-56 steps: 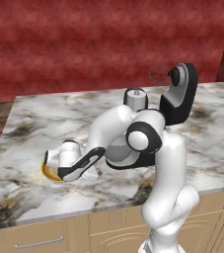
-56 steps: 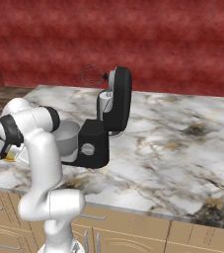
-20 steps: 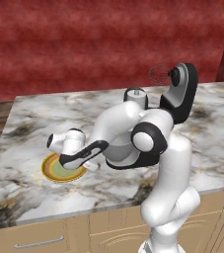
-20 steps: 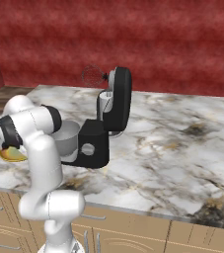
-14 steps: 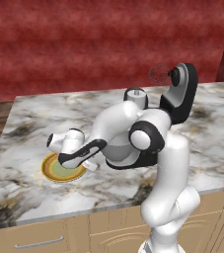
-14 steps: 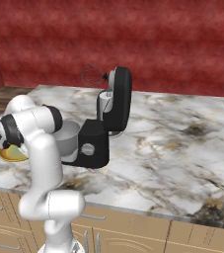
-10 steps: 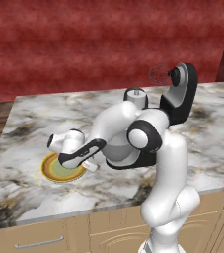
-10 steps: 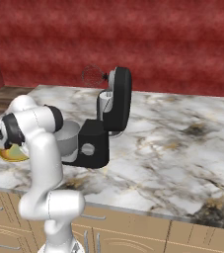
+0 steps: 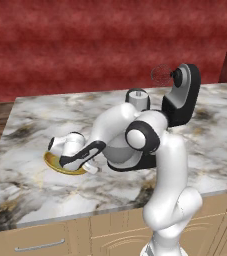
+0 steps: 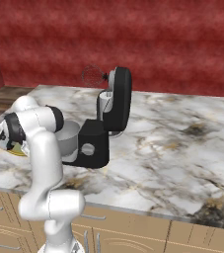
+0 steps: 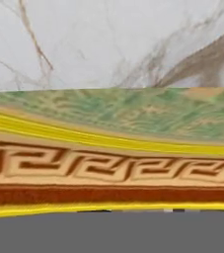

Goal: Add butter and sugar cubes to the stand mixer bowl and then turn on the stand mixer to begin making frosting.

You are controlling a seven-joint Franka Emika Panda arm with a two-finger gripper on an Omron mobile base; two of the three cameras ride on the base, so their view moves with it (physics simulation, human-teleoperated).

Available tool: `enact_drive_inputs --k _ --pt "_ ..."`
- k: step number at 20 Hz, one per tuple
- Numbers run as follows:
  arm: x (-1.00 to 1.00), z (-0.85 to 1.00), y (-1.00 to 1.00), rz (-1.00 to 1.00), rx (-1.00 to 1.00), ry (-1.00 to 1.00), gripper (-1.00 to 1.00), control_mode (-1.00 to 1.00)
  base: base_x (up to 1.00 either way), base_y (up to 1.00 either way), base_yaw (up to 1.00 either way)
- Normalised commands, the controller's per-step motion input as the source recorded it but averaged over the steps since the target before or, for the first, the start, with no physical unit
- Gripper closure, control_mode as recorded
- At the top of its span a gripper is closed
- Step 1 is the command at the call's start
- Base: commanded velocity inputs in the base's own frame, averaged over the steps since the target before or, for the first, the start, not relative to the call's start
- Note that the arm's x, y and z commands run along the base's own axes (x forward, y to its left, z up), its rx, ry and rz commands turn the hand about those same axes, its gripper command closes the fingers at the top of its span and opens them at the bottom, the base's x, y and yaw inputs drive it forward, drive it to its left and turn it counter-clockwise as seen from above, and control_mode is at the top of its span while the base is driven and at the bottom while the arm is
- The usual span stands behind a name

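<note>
hand low over the yellow-rimmed plate (image 9: pixel 52 162) at mid-left of the left base view, tipped up off the marble worktop (image 9: pixel 30 130). hand view: plate rim (image 11: pixel 108 168) up close, green centre beyond; no butter or sugar cube made out. jaws hold the plate. stand mixer (image 10: pixel 114 111) centre-frame in right base view, head tipped back, grey bowl (image 10: pixel 68 137) on its base. judged: first pickup underway. next: stay at about this height with the tilted plate.
</note>
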Motion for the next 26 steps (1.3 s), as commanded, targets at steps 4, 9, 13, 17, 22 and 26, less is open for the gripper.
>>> enact_drive_inputs --k 4,9,13,17,22,26 --pt "0.00 -0.25 0.04 0.00 0.00 0.00 -1.00 -1.00 0.00 0.00 0.00" --pt "0.00 -0.37 0.00 0.00 0.00 0.00 -1.00 -1.00 0.00 0.00 0.00" --pt "0.04 -0.52 0.00 0.00 0.00 0.00 -1.00 -1.00 0.00 0.00 0.00" --pt "0.09 -0.77 0.00 0.00 0.00 0.00 1.00 -1.00 0.00 0.00 0.00" --pt "-0.03 -0.74 0.00 0.00 0.00 0.00 1.00 -1.00 0.00 0.00 0.00" --pt "-0.32 -0.35 0.00 0.00 0.00 -0.02 1.00 -1.00 0.00 0.00 0.00"
